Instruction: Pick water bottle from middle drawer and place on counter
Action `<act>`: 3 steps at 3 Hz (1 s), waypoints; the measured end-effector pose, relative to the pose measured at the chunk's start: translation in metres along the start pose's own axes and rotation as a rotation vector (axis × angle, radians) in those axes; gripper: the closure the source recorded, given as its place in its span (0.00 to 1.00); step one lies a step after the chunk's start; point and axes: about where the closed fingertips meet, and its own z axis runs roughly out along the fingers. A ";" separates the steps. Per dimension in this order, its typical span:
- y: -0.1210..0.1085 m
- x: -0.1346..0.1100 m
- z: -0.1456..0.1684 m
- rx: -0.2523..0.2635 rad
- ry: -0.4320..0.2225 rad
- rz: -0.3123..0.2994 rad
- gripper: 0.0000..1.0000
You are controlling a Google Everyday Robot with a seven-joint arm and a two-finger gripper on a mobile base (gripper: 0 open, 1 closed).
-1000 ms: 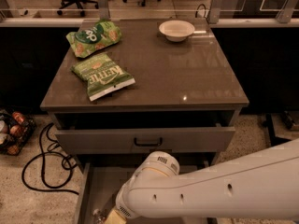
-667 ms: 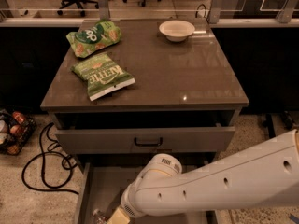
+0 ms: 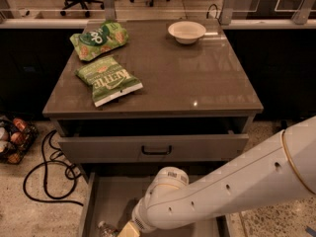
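Observation:
The middle drawer (image 3: pixel 111 201) is pulled out at the bottom of the view, showing its flat grey floor. The water bottle (image 3: pixel 105 228) lies at the drawer's front left, only its clear top showing at the lower edge of the view. My gripper (image 3: pixel 126 229) is down inside the drawer right beside the bottle, mostly cut off by the edge; only its tan base shows. My white arm (image 3: pixel 222 191) reaches in from the right. The glossy grey-brown counter (image 3: pixel 197 78) is above.
Two green chip bags (image 3: pixel 98 37) (image 3: pixel 108 79) lie on the counter's left side and a white bowl (image 3: pixel 186 31) at its back. The upper drawer front with a black handle (image 3: pixel 156 149) stands slightly open. A basket (image 3: pixel 12 139) and black cables (image 3: pixel 44 174) are on the floor at left.
My forearm has risen at the right edge of the view. The gripper end stays low in the drawer by the bottle, shifted only slightly.

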 end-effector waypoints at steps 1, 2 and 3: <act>0.009 0.001 0.017 0.001 0.038 0.014 0.00; 0.023 -0.001 0.037 0.003 0.075 0.019 0.00; 0.035 0.002 0.059 -0.007 0.104 0.026 0.00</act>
